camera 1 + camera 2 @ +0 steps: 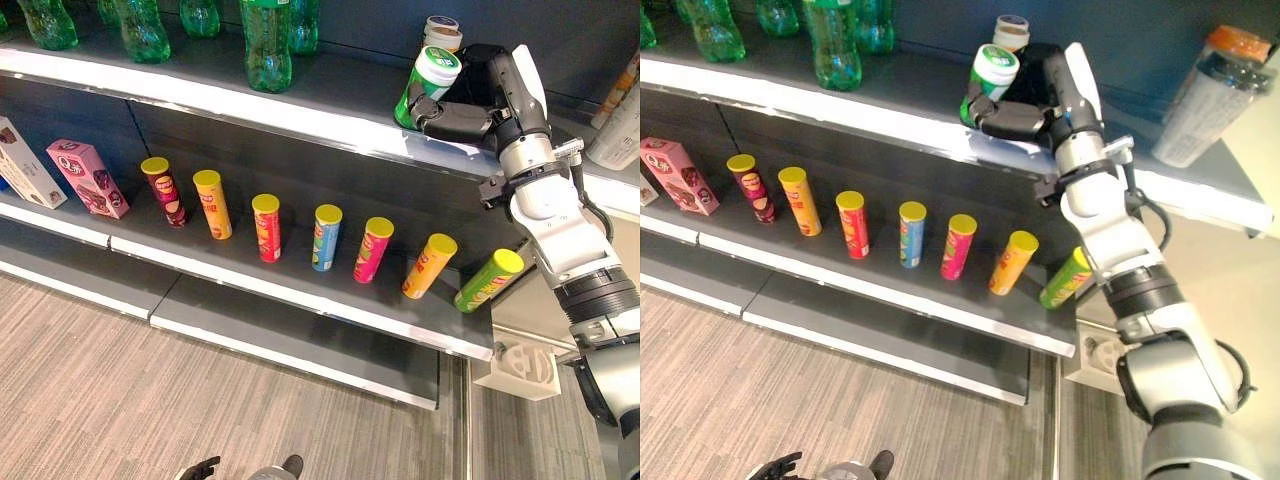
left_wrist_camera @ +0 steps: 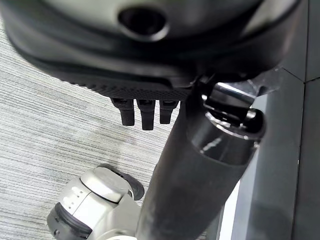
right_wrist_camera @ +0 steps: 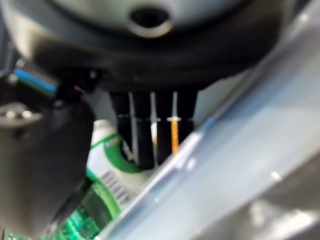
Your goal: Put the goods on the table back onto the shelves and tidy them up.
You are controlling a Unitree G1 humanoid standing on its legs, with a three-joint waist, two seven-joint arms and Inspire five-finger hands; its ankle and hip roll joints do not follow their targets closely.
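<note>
A green canister with a white lid (image 1: 428, 85) is tilted over the front part of the upper shelf (image 1: 200, 92), and my right hand (image 1: 470, 112) is shut on it, fingers and thumb curled round its lower half. The right wrist view shows my fingers (image 3: 142, 135) lying across the canister's green and white label (image 3: 107, 162). Whether its base rests on the shelf I cannot tell. Right behind it stands a small jar with a brown band (image 1: 441, 32). My left hand (image 1: 200, 467) hangs low near the floor, its fingers (image 2: 142, 112) relaxed and holding nothing.
Green bottles (image 1: 266, 45) stand along the upper shelf to the left. On the lower shelf (image 1: 300, 290) is a row of several coloured tubes (image 1: 266, 227), with a pink box (image 1: 88, 177) at the left. A clear shaker bottle (image 1: 1210, 95) stands at the far right.
</note>
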